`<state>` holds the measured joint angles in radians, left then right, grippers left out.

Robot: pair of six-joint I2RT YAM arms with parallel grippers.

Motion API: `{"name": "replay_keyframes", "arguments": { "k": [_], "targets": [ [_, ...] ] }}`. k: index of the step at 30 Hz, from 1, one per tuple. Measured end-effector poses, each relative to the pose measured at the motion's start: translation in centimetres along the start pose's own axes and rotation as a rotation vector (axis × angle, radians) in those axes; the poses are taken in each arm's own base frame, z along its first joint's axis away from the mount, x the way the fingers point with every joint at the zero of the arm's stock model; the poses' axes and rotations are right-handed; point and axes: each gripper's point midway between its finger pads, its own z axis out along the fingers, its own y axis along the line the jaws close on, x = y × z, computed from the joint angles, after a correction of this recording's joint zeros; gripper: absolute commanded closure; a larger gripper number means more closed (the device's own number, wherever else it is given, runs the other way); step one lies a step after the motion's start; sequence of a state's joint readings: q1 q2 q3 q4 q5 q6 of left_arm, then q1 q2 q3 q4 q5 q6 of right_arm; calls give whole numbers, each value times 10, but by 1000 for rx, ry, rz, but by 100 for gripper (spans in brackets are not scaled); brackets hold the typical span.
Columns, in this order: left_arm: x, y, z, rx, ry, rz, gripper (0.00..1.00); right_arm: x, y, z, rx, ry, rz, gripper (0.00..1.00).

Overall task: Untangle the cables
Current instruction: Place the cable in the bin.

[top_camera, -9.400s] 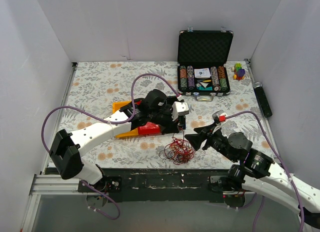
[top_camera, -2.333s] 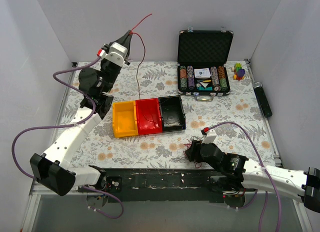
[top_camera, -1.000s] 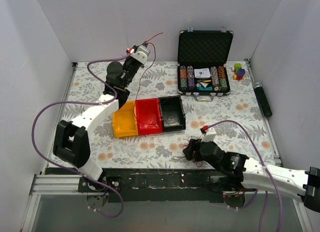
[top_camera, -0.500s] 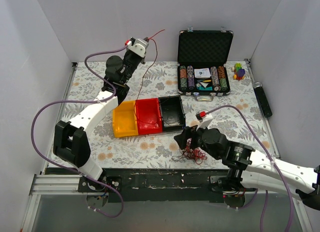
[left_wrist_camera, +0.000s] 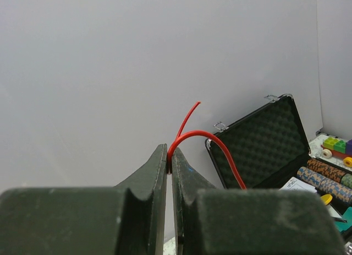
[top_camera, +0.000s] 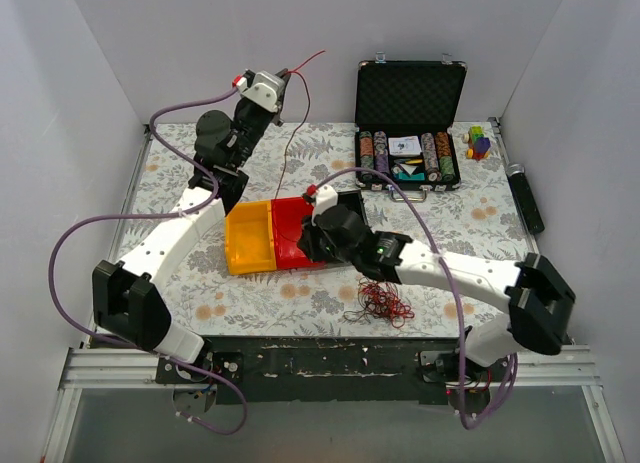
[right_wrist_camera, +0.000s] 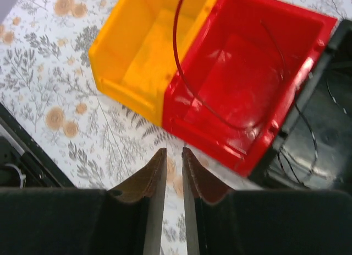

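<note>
- We are seeing the left gripper (left_wrist_camera: 169, 156) raised high near the back wall, its fingers pressed together and pinching a red cable (left_wrist_camera: 198, 132).
- That cable is arching out of the fingertips, with a short free end sticking up, and is hanging down to the red bin (top_camera: 287, 221), where the right wrist view is showing it looping across the bin floor.
- The right gripper (right_wrist_camera: 171, 156) is hovering over the near edge of the red bin, its fingers standing a narrow slit apart with only worktop (top_camera: 200, 173) showing between them.
- The tangle of cables (top_camera: 380, 303), mostly dark red with some black strands, is lying on the worktop near the front edge, beside the right arm and apart from both grippers.
- The yellow bin (top_camera: 250, 238), the red bin and the black bin (right_wrist_camera: 324, 128) are sitting side by side, touching; a thin black cable (right_wrist_camera: 314, 150) is lying in the black one.
- An open poker chip case (top_camera: 410, 93) is standing at the back right.
</note>
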<state>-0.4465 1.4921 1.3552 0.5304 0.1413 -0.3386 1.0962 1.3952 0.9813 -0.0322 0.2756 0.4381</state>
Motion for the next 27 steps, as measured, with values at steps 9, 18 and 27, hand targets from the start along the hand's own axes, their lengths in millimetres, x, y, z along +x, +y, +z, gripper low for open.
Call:
{"name": "replay_keyframes", "arguments": {
  "k": [9, 18, 27],
  "targets": [
    [2, -2, -6, 4, 12, -1, 100, 7, 15, 54, -70, 99, -14, 78],
    [7, -4, -8, 7, 21, -3, 100, -4, 27, 60, -161, 72, 39, 28],
    [7, -4, -8, 7, 21, -10, 100, -24, 31, 86, -146, 20, 49, 29]
  ]
}}
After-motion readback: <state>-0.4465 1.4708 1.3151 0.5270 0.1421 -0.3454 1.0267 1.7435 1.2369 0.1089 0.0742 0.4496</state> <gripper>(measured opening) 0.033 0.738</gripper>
